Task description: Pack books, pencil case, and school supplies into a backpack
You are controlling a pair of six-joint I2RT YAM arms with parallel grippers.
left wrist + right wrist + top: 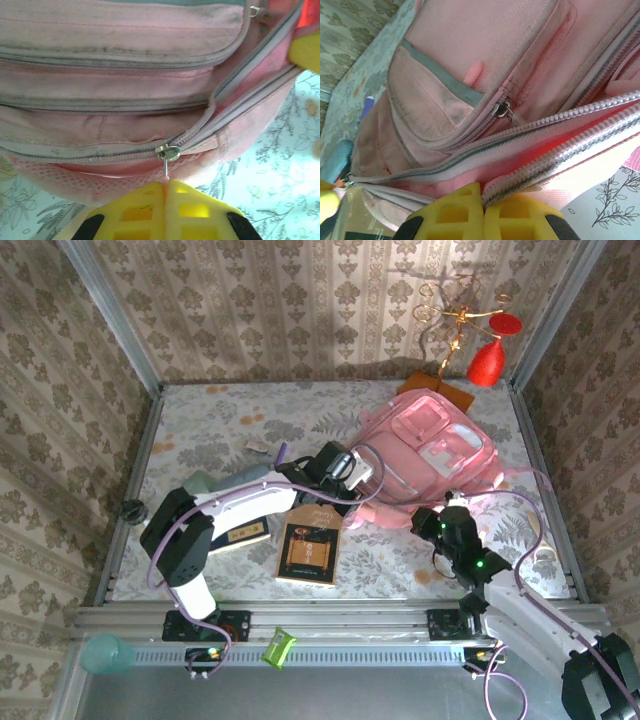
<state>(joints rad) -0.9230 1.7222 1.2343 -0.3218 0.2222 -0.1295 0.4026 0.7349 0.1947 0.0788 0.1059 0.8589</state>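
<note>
Top external view: nearest, the brown book (310,552) and navy book (240,536) lie left of the right gripper (447,523), its jaws together, clamped on the near zip edge of the backpack (435,445). Just beyond, the left gripper (345,483) is closed on the zipper pull (167,152) at the backpack's near-left corner; its long axis runs far-right. The left arm is nearer the books; open surface (200,430) lies far-left.

Lab rig: wallpapered booth (300,300), aluminium frame (340,620)
</note>
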